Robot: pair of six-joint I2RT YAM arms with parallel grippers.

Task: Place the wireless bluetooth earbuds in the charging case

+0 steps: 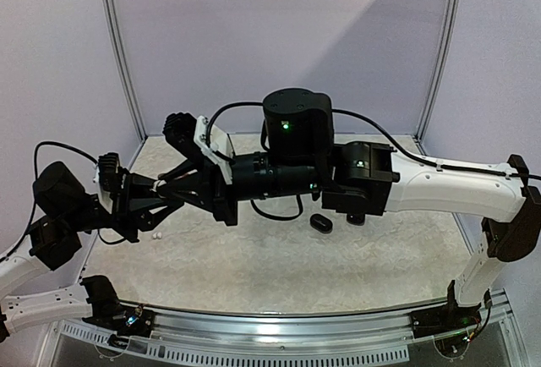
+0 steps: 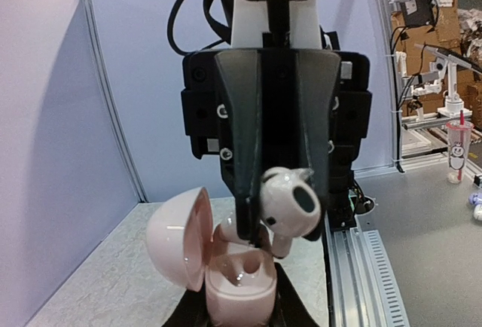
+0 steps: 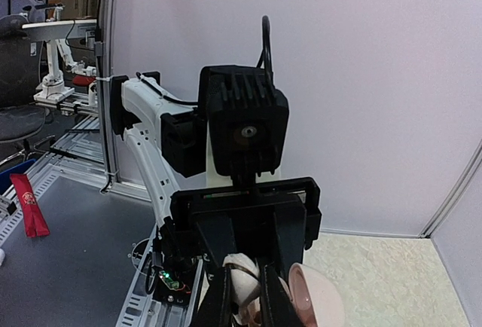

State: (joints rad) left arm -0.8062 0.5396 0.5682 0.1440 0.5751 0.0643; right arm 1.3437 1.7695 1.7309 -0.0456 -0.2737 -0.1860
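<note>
My left gripper (image 2: 237, 310) is shut on the base of a pale pink charging case (image 2: 239, 285), held up with its lid (image 2: 177, 229) swung open to the left. My right gripper (image 2: 280, 218) comes in from above, shut on a white earbud (image 2: 292, 203) whose stem hangs just above the case's right socket. In the right wrist view the right gripper (image 3: 245, 304) pinches the earbud (image 3: 245, 280) beside the lid (image 3: 318, 295). In the top view both grippers meet at the left (image 1: 169, 189); the case is hidden there. Another small white earbud (image 1: 155, 237) lies on the table below them.
A black oval case (image 1: 321, 225) lies on the speckled table (image 1: 279, 265) near the middle, under the right arm. Pale walls enclose the back and sides. A metal rail (image 1: 296, 333) runs along the near edge.
</note>
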